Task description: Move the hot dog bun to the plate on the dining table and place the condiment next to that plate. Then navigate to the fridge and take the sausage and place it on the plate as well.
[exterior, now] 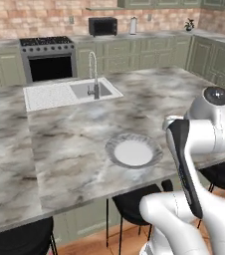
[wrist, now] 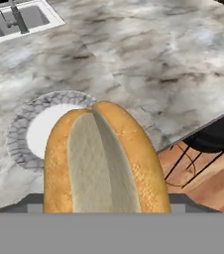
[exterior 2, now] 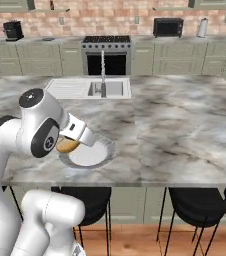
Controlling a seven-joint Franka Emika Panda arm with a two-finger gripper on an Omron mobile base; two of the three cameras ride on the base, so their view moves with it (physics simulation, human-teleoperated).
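Bun point(wrist: 104, 158) sits gripped in the jaws, apparently short of the plate's point(exterior: 115, 158) near rim, arm folded low.

Arm body: glossy white shells, dark joints

White arm point(exterior: 204, 199) lower right in left base view; black band down one link, grey round joint cap with dark ring on top.

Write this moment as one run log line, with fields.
phase: carrying | gripper: shut on hot dog bun | plate: bare, on dining table | bun position: short of plate's near edge
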